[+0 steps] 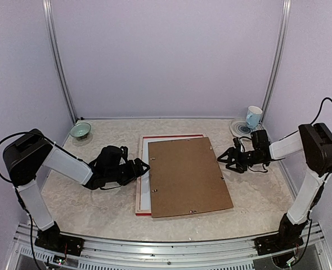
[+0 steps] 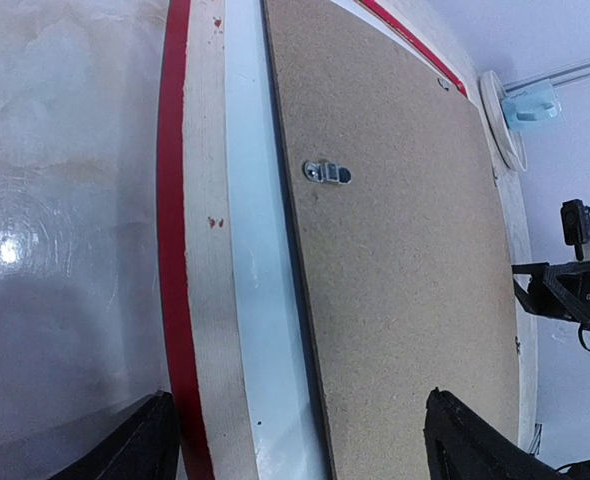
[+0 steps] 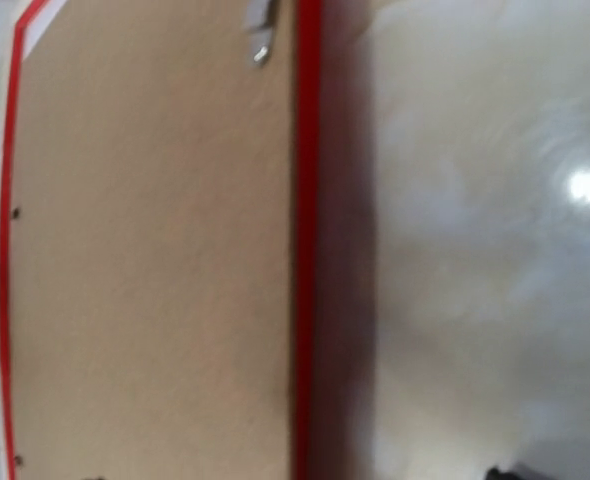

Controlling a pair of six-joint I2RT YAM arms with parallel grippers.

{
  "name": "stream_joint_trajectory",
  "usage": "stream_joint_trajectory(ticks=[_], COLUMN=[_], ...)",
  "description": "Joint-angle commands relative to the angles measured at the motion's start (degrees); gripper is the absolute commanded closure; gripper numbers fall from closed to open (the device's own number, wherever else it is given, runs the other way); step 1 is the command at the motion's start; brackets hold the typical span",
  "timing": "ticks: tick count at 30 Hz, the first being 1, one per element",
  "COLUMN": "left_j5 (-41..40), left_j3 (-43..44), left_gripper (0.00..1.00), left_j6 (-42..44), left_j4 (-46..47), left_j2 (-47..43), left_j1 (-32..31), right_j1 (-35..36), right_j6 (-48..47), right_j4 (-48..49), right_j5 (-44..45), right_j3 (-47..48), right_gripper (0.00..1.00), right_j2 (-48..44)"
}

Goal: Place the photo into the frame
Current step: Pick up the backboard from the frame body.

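The frame (image 1: 139,185) lies face down at mid-table, with its red edge (image 2: 173,200) and pale wood back showing. A white sheet (image 1: 146,180) lies inside it; I cannot tell whether it is the photo. A brown backing board (image 1: 188,177) rests askew on top, covering most of the sheet and overhanging the frame's right side. My left gripper (image 1: 142,169) is open at the frame's left rail, its fingertips (image 2: 140,445) straddling the rail, the white strip (image 2: 260,280) and the board edge (image 2: 405,250). My right gripper (image 1: 223,159) hangs open just right of the board, holding nothing. The right wrist view is blurred and shows the board (image 3: 155,250) and red edge (image 3: 307,250).
A small green bowl (image 1: 80,130) sits at the back left. A pale blue cup (image 1: 254,117) stands on a saucer (image 1: 237,129) at the back right, close behind the right arm. A metal hanger clip (image 2: 328,172) is fixed to the board. Walls enclose the table on three sides.
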Motion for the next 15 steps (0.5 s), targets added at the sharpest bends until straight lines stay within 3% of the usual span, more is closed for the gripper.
stream_joint_trajectory(ticks=[1, 15], left_j5=[1.3, 1.16], left_j3=[0.25, 0.35], left_gripper=[0.16, 0.17], left_j6=[-0.56, -0.86], left_j4=[-0.2, -0.21], left_j2=[0.92, 0.95], left_j1=[-0.11, -0.46], right_j1=[-0.06, 0.7], right_j6=[2.35, 4.15], right_j4=[3.15, 6.03], right_j5=[-4.2, -6.85], right_j3=[-2.0, -3.38], right_gripper=[0.21, 0.36], right_j2=[1.88, 4.86])
